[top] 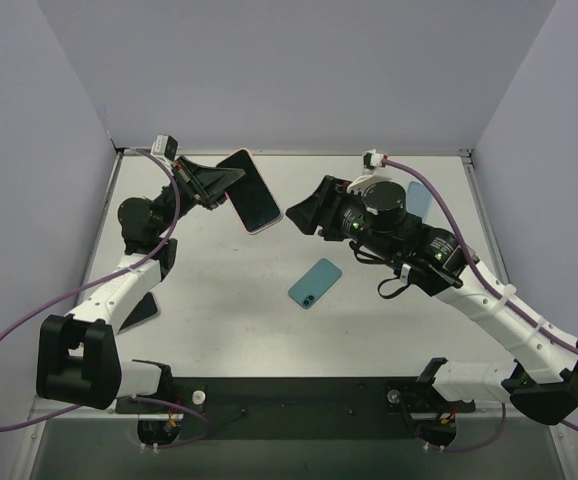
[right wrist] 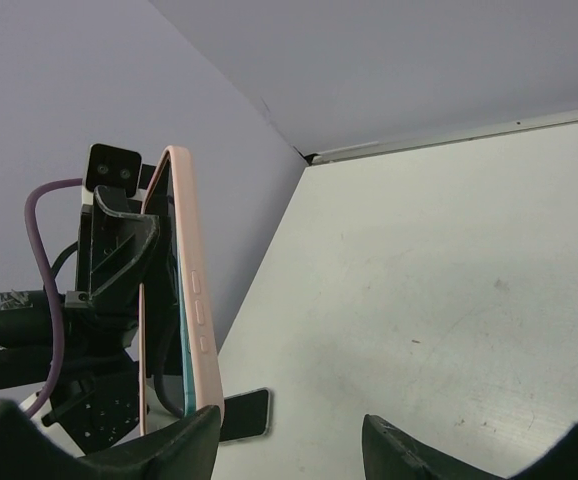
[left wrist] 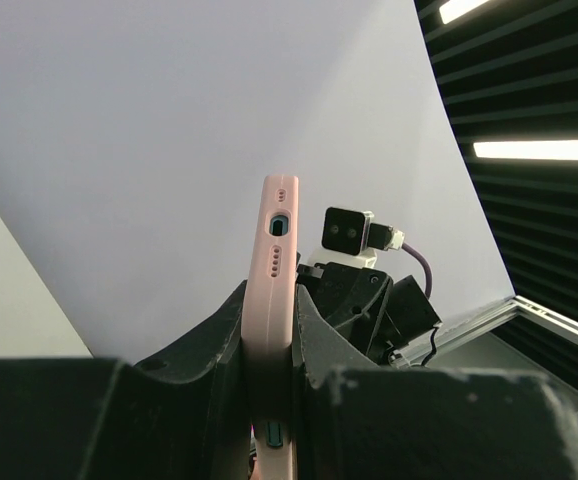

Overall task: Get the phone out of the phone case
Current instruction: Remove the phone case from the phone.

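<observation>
My left pincer (top: 227, 188) is nearly closed, clamped on the pink phone case (left wrist: 272, 290), which it holds raised above the table (top: 409, 330); the overhead view shows the phone (top: 256, 203) seated inside; the right wrist view shows a teal edge within the rim; my right pincer (top: 301, 210) stands half open, empty, just beside the case; a teal handset (top: 315, 283) lies flat on the table.
</observation>
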You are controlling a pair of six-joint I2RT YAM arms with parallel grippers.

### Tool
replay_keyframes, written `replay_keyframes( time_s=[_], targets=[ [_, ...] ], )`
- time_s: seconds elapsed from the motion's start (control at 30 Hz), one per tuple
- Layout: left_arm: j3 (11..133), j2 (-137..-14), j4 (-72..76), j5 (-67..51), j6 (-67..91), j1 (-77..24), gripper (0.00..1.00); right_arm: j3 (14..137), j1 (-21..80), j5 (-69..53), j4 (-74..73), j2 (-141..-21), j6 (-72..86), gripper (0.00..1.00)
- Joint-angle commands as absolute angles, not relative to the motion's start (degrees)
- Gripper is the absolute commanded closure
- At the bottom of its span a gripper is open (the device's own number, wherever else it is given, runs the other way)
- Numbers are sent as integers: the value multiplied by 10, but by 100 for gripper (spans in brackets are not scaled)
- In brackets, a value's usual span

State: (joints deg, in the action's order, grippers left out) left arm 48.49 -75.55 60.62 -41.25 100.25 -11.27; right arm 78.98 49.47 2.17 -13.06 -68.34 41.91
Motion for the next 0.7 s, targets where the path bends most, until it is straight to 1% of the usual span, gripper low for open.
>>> replay_keyframes(
  time_s=[0.0, 0.4, 0.67],
  targets=[
    [519, -733, 654, -403, 1013, -114, 100, 786, 492, 33, -111, -676, 420, 47],
    [514, -731, 645, -403, 1007, -113, 100, 786, 497, 20, -83, -661, 421, 47],
    [519, -731, 642, -403, 1006, -113, 100, 784, 499, 11, -81, -681, 426, 47]
  ],
)
